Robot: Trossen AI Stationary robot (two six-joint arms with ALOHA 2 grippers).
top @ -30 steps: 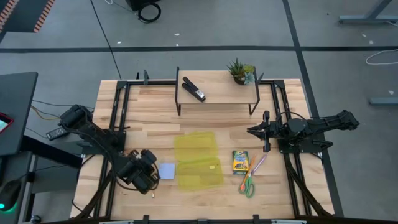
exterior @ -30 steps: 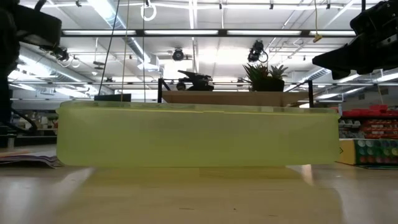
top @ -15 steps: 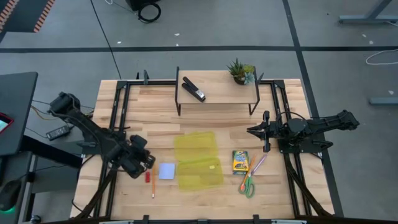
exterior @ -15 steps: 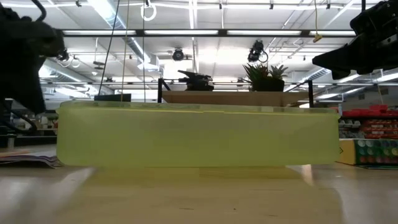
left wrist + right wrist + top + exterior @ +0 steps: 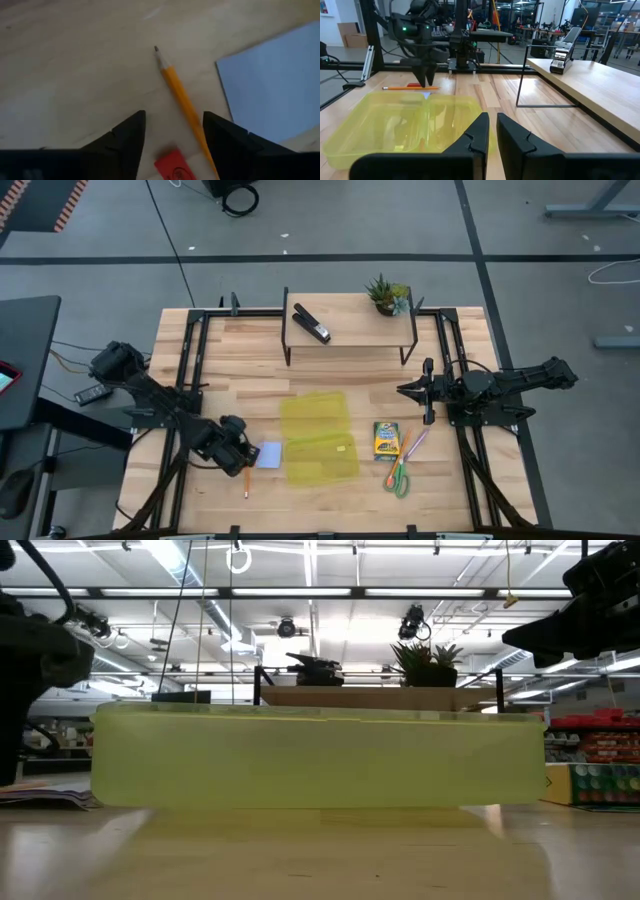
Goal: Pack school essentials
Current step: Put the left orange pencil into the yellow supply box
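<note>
My left gripper (image 5: 172,137) hangs spread over the red eraser (image 5: 173,165) — orange pencil (image 5: 181,97) alongside — lined up to grab it; right gripper (image 5: 491,131) waits pinched, empty.

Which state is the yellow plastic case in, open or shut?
Open. The yellow plastic case lies spread flat in two halves in the high view; the right wrist view shows its open tray.
</note>
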